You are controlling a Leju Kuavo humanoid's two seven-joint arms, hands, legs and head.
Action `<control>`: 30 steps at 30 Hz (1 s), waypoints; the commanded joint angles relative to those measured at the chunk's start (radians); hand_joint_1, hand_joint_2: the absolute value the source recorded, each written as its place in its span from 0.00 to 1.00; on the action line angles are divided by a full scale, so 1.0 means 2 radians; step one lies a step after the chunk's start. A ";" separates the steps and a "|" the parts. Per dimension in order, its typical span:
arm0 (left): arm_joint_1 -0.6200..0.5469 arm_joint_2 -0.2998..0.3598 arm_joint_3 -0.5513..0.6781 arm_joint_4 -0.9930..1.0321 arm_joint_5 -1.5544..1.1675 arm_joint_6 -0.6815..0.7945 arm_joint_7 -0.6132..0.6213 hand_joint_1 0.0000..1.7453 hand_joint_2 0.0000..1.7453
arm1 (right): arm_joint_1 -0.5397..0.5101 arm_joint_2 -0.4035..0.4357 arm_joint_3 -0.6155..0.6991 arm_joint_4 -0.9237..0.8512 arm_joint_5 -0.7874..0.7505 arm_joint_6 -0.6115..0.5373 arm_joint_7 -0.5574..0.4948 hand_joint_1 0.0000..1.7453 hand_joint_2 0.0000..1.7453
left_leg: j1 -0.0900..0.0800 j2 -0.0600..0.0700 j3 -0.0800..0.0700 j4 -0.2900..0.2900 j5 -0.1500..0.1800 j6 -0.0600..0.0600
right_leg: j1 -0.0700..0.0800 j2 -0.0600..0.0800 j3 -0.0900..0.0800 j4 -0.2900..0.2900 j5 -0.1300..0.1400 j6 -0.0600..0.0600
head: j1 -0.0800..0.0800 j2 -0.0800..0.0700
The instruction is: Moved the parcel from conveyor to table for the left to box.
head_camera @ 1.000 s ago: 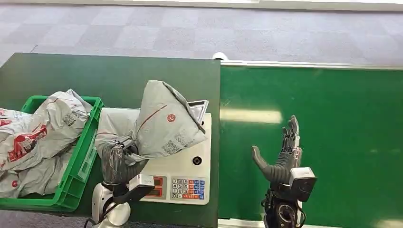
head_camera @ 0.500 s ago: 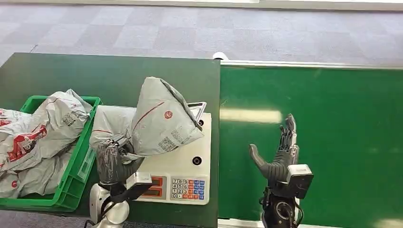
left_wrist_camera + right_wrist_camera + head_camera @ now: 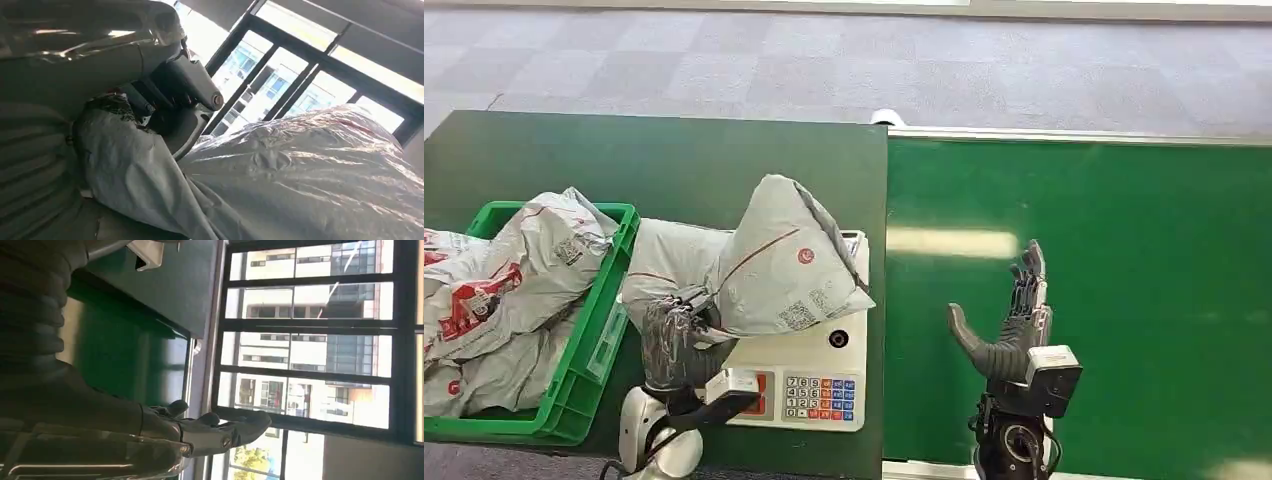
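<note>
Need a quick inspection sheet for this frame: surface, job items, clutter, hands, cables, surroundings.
Surface: dark green table on the left, bright green conveyor belt on the right, with nothing on the visible belt.
Job's things: grey plastic mailer parcel over the white weighing scale; green plastic crate holding more grey mailer bags.
Clutter: nothing seen.
Hands: left hand grips the parcel's lower corner; right hand is open and upright above the belt, holding nothing.
Cables: thin dark cable at the left wrist.
Surroundings: grey tiled carpet floor; large windows with buildings outside.
</note>
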 commanded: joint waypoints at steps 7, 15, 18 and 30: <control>-0.021 0.103 -0.189 0.108 -0.134 -0.201 0.109 1.00 1.00 | -0.038 -0.014 -0.012 0.047 0.000 0.021 -0.002 0.00 1.00 | -0.001 -0.001 0.002 -0.001 0.001 0.001 | 0.000 -0.001 0.002 -0.001 0.000 -0.001 | 0.000 0.000; -0.029 0.106 -0.193 0.118 -0.143 -0.270 0.120 1.00 1.00 | -0.027 -0.009 -0.023 0.030 0.007 0.027 0.001 0.00 1.00 | -0.001 -0.002 0.003 -0.002 0.001 0.001 | -0.001 -0.002 0.004 -0.001 0.000 -0.001 | 0.000 0.000; -0.029 0.107 -0.192 0.129 -0.147 -0.289 0.124 1.00 1.00 | -0.022 -0.006 -0.027 0.023 0.009 0.029 0.003 0.00 1.00 | -0.001 -0.002 0.003 -0.001 0.000 0.001 | -0.001 -0.002 0.005 -0.001 0.000 0.000 | 0.000 0.000; -0.030 0.111 -0.192 0.126 -0.147 -0.300 0.124 1.00 1.00 | -0.013 0.002 -0.034 0.007 0.016 0.032 0.012 0.00 1.00 | -0.001 -0.004 0.007 -0.001 0.001 0.001 | -0.001 -0.004 0.009 -0.001 0.000 0.000 | 0.000 0.000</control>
